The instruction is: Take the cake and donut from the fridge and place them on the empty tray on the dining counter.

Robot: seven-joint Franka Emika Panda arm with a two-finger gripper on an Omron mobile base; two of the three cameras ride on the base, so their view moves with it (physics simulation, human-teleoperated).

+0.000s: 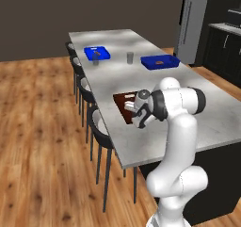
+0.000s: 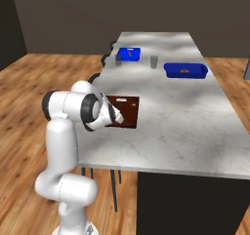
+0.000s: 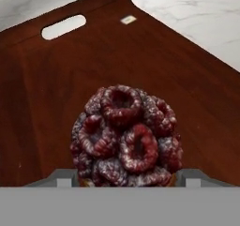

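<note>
- Cake (image 3: pixel 125 135): nearest the hand camera; a dark reddish lump topped with raspberry-like rings, sitting between the two finger tips on or just above the tray floor. Whether it rests on the wood-coloured surface or is lifted off it cannot be told.
- Dining counter (image 1: pixel 188 99): largest item; long grey-white marbled slab on a solid dark base, running away from the robot, with dark stools (image 1: pixel 101 127) lined along its left edge in the left base view.
- Fridge (image 1: pixel 193 23): tall grey unit at the far right end of the room, beyond the counter, beside dark cabinets.
- Arm: white with dark joints, bent over the near part of the counter, wrist angled down at the tray.
- Tray (image 2: pixel 128 107): flat dark reddish-brown rectangle with a low rim and a slot handle, lying near the counter's stool-side edge.
- Blue trays: two deep bright blue ones well beyond the brown tray, one (image 1: pixel 97 53) at the stool side, one (image 1: pixel 160 61) towards the fridge side, each holding a small brown item too small to identify.
- Gripper (image 3: pixel 125 179): jaws spread wide, one finger tip at either side of the cake's base; contact with the cake cannot be told.
- Cup (image 1: pixel 130 57): small grey cylinder, upright between the two blue trays.
</note>
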